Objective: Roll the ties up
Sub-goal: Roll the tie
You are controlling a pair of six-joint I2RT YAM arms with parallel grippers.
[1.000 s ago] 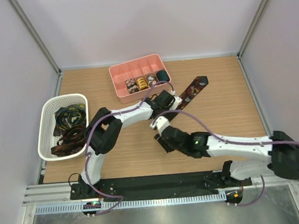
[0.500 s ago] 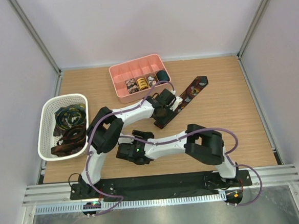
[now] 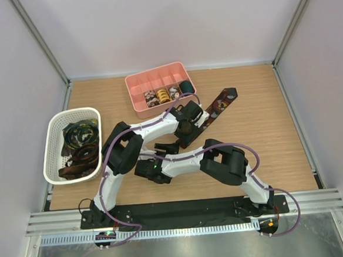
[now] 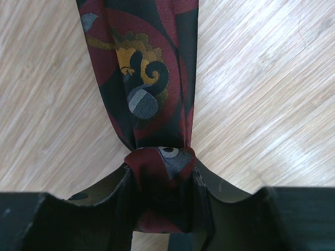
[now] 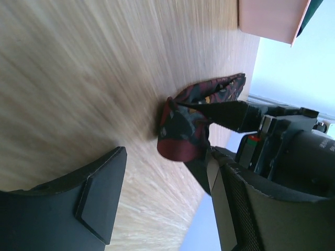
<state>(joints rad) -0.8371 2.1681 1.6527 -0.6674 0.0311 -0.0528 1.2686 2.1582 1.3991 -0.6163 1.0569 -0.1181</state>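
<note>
A dark tie [image 3: 220,103] with red and yellow print lies diagonally on the wooden table, its pointed end toward the back right. My left gripper [image 3: 185,130] is shut on its rolled near end. The left wrist view shows that small roll [image 4: 162,162] squeezed between the jaws of the left gripper [image 4: 161,183], with the flat tie [image 4: 141,78] running away from it. My right gripper [image 3: 168,147] stands open just left of the roll. From the right wrist, the roll [image 5: 183,133] sits ahead of the right gripper [image 5: 162,201], which holds nothing.
A pink divided tray [image 3: 156,75] at the back holds several coiled ties [image 3: 164,94]. A white mesh basket [image 3: 51,131] at the left holds loose ties [image 3: 81,146]. The right arm's elbow [image 3: 227,163] is folded low over the table's middle.
The right arm has swung from the right side across to the left and folded up, and its gripper has opened near the roll. The left gripper has kept its hold.
</note>
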